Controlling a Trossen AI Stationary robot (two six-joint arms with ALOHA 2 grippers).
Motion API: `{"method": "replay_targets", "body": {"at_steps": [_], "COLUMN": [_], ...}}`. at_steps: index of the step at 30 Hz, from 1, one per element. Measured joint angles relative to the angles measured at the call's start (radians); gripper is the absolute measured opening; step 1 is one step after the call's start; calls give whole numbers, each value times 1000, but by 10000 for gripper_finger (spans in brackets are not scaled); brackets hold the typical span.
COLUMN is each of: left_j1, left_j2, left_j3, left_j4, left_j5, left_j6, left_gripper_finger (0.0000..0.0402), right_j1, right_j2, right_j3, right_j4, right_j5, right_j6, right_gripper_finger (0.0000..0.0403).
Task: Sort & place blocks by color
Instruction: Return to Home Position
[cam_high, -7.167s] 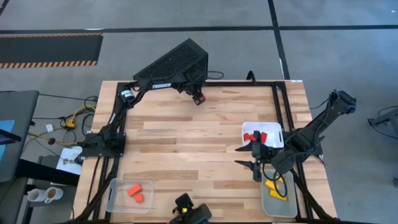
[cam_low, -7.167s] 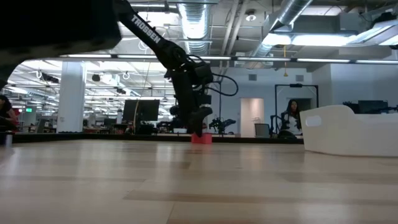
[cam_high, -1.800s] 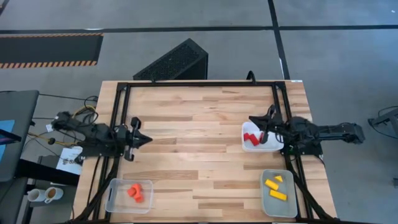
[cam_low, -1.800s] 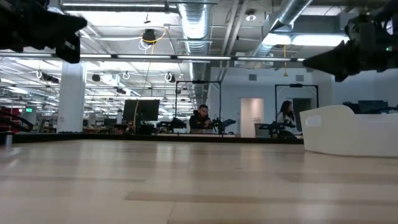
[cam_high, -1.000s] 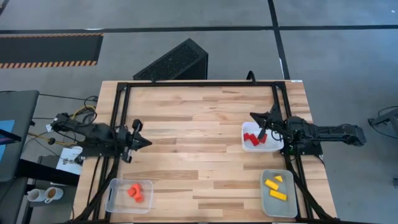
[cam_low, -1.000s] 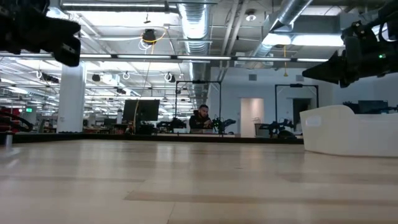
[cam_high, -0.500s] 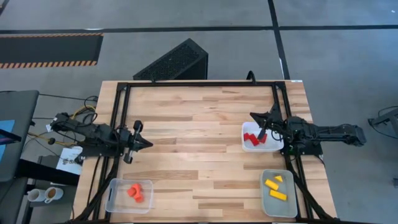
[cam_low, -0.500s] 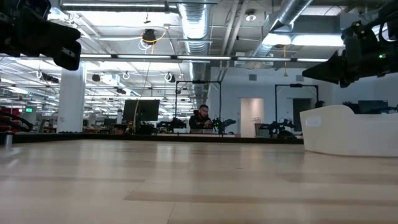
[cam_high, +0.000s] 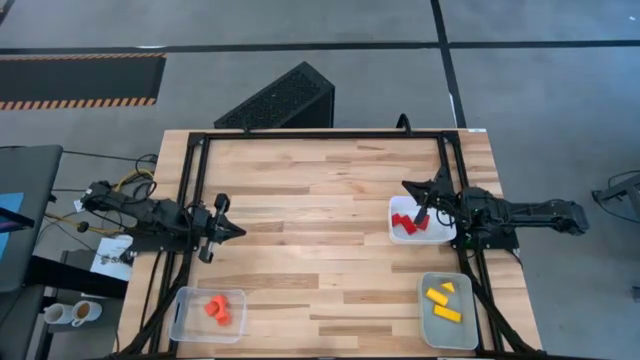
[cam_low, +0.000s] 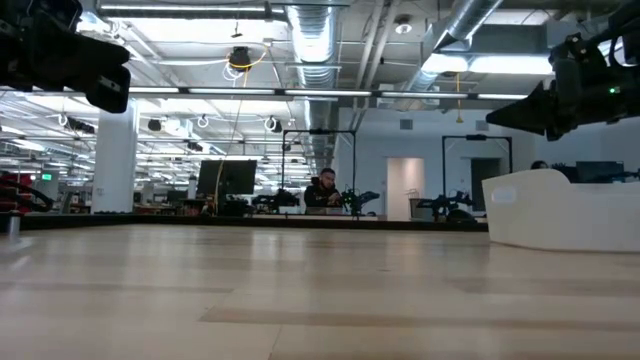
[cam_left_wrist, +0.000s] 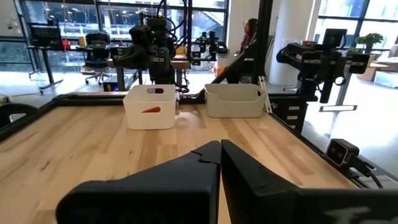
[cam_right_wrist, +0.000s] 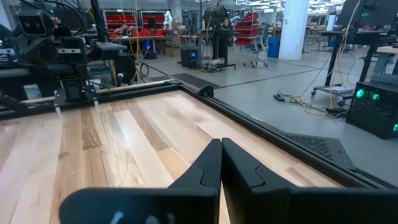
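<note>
Red blocks (cam_high: 402, 221) lie together in the white bin (cam_high: 436, 234) at the right side of the wooden table (cam_high: 320, 200). The right gripper (cam_high: 404, 185) hangs just past the bin's far inner corner and points toward the table's middle. Its two fingers are pressed together with nothing between them (the right wrist view shows the dark tips meeting over bare wood). Seen from table height, this gripper (cam_low: 492, 114) sits above the bin's rim (cam_low: 560, 210) and clear of it, so the red blocks are near it, lower down and untouched.

Orange blocks (cam_high: 218, 309) rest in the clear tray (cam_high: 180, 315) at the near-left corner. The left gripper (cam_high: 237, 229) is at the table's left edge, about halfway along it and farther from the near edge than the tray. It is apart from the orange blocks, with its fingers likewise closed on nothing. Its wrist camera looks across the table past the joined fingertips (cam_left_wrist: 211, 148) to the white bin (cam_left_wrist: 149, 115), where a sliver of red shows through the handle slot.

Yellow blocks (cam_high: 448, 313) sit in the gray bin (cam_high: 462, 330) at the near-right corner, well away from both grippers.
</note>
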Motion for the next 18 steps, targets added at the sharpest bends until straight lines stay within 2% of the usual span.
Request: {"method": "replay_targets", "body": {"at_steps": [18], "left_j1": [0], "left_j2": [0], "left_j3": [0], "left_j4": [0], "left_j5": [0], "left_j6": [9], "left_gripper_finger": [0], "right_j1": [0], "right_j2": [0], "right_j3": [0], "right_j4": [2], "right_j5": [0], "right_j6": [0], "right_gripper_finger": [29]}}
